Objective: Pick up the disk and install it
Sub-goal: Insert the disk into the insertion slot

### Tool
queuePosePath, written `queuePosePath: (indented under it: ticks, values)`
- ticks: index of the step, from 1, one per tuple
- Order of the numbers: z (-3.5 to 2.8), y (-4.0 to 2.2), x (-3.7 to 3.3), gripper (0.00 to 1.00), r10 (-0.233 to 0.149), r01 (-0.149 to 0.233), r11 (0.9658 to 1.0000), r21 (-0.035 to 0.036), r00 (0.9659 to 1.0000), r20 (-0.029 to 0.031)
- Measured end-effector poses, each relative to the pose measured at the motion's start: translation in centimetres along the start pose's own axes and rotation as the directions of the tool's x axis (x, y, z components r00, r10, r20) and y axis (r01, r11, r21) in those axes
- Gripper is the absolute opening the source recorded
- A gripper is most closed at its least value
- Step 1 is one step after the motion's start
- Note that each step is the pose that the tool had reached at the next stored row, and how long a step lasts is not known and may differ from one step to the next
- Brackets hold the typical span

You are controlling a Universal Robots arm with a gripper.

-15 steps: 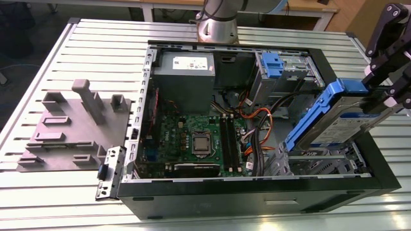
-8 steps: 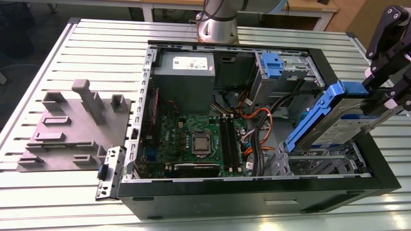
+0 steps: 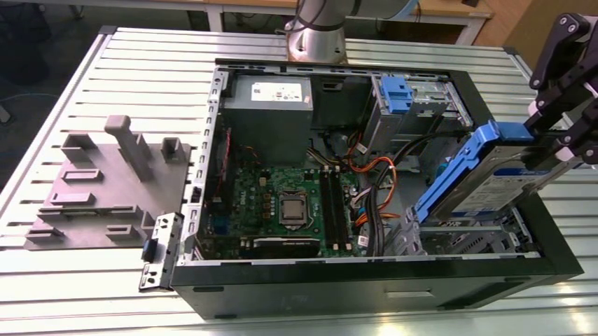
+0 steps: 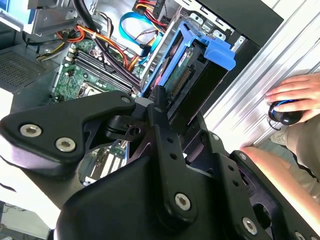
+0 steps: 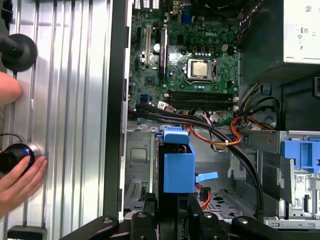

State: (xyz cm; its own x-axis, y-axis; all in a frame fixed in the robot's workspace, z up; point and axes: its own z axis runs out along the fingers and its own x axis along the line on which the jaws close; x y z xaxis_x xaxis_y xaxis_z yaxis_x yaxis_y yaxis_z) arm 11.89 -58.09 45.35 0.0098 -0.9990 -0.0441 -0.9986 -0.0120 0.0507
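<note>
The disk [image 3: 491, 183], silver-grey with a white-and-blue label and blue side rails, hangs tilted above the metal drive bay [image 3: 458, 241] at the corner of the open computer case [image 3: 374, 276] on the exterior view's right. My gripper [image 3: 553, 143] is shut on the disk's upper end. The first wrist view has the disk's blue rail [image 5: 178, 167] sticking out from the gripper [image 5: 172, 212] over the bay. In the second wrist view the disk [image 4: 192, 67] sits between the black fingers [image 4: 162, 117], its lower end over the case interior.
Inside the case lie the motherboard [image 3: 290, 203], a grey power supply box [image 3: 269, 105], a blue latch with a metal cage [image 3: 397, 94] and orange and black cables [image 3: 374, 171]. A grey fixture [image 3: 108, 185] sits on the slatted table. A person's hand [image 4: 295, 95] rests beside the case.
</note>
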Motion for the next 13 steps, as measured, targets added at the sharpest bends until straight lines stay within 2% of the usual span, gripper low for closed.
queuePosePath:
  ticks: [13]
  values:
    - [0.08, -0.07, -0.06, 0.35, 0.015, -0.015, 0.9999, 0.0007, 0.9999, 0.0007]
